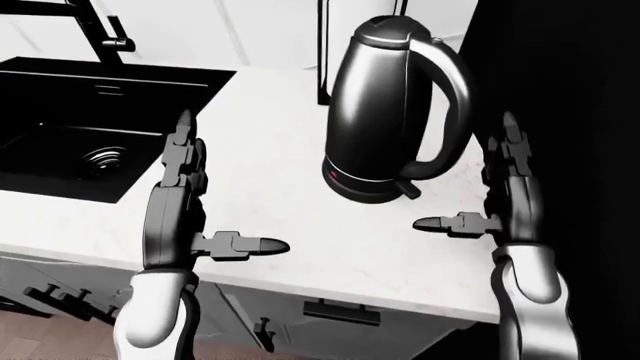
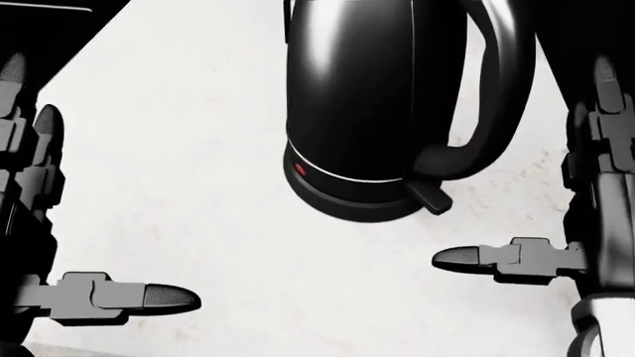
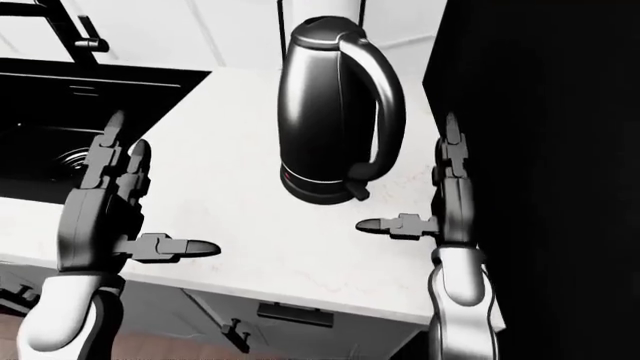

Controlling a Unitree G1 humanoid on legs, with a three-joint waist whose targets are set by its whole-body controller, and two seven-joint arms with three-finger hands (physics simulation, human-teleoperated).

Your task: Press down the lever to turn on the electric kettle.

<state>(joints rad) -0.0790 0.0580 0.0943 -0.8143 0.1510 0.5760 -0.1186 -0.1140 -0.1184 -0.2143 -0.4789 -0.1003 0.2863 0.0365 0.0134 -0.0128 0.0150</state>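
Observation:
A dark metal electric kettle [image 1: 385, 105] stands upright on the white counter [image 1: 270, 202], its handle [image 1: 455, 97] to the right. Its small black lever [image 2: 432, 197] sticks out at the foot of the handle, just above the base; a red light [image 2: 301, 169] shows low on the left. My left hand [image 1: 215, 195] is open, lower left of the kettle, apart from it. My right hand [image 1: 480, 187] is open, to the kettle's lower right, thumb [image 2: 476, 258] pointing left just below the lever, not touching it.
A black sink [image 1: 80, 142] with a black tap [image 1: 100, 34] lies at the left of the counter. A dark tall surface [image 1: 570, 112] stands right behind my right hand. Cabinet handles [image 1: 340, 311] show below the counter's near edge.

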